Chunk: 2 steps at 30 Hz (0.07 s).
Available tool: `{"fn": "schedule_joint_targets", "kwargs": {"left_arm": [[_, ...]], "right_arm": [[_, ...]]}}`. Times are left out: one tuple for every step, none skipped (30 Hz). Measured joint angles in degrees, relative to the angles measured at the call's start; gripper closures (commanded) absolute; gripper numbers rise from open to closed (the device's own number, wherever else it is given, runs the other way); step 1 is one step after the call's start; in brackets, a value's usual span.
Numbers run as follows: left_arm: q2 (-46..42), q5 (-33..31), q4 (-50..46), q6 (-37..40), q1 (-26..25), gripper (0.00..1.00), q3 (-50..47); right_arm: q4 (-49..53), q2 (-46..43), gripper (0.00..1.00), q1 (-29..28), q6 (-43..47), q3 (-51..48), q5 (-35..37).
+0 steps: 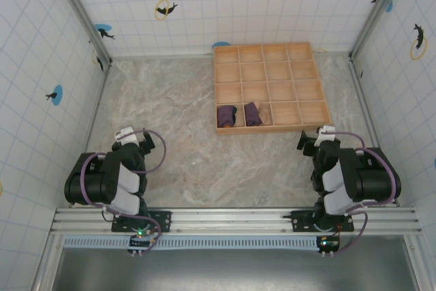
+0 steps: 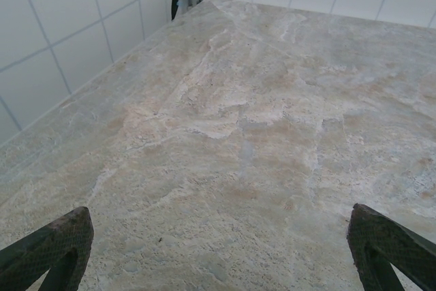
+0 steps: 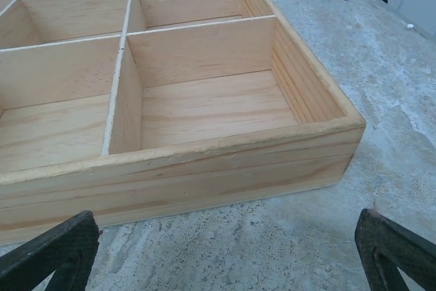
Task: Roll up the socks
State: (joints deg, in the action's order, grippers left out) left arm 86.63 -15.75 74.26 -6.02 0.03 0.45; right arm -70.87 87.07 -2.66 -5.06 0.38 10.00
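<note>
Socks (image 1: pixel 227 115), two rolled purple bundles, lower-left compartments of wooden tray (image 1: pixel 286 128), upper centre; left gripper (image 2: pixel 218 210), right gripper (image 3: pixel 226 215), fingers spread wide

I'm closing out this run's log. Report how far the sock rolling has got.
Done: both socks look rolled. One purple bundle sits in the near-left corner compartment of the wooden tray, and the second bundle sits in the compartment beside it. In hand: nothing. The left pincer and right pincer are open, away from the bundles. Left: seemingly nothing.

Purple socks (image 1: pixel 227 115), tan tray (image 1: pixel 270 129), marbled table (image 1: pixel 170 100).
</note>
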Motion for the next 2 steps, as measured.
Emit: {"fn": "schedule_joint_targets", "kwargs": {"left_arm": [[0.0,0.0,0.0,0.0,0.0,0.03,0.0],[0.0,0.0,0.0,0.0,0.0,0.02,0.0]], "right_arm": [[-0.02,0.0,0.0,-0.02,-0.02,0.0,0.15],[-0.02,0.0,0.0,-0.11,-0.02,0.0,0.55]]}}
